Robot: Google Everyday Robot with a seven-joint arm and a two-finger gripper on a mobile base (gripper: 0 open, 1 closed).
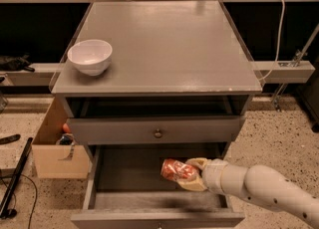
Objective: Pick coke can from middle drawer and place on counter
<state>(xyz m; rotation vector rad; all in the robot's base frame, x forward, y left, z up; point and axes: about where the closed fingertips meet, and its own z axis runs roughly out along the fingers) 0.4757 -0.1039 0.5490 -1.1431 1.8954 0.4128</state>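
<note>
Gripper [191, 174] sits over the open drawer [124, 173] with fingers [192, 185] clamped on the can [175, 169], so grab looks done, only the lift onto the tabletop [164, 44] left.

Lighting record: overhead indoor light is falling evenly on the table [164, 44], and its gray top is giving off soft pale glare patches toward the front edge. The white bowl [90, 57] is casting a small soft shadow beneath itself and is looking nearly washed out at the rim. The middle drawer [129, 173] is lying in dim shade under the cabinet body, its floor reading dark. The end effector [185, 174], inside the drawer's right half and clasping the coke can [177, 170], is catching enough light to show red, though the can is appearing soft and smeared. The background [30, 29] behind is sinking to near black. The speckled floor [279, 133] is showing mid-bright.
</note>
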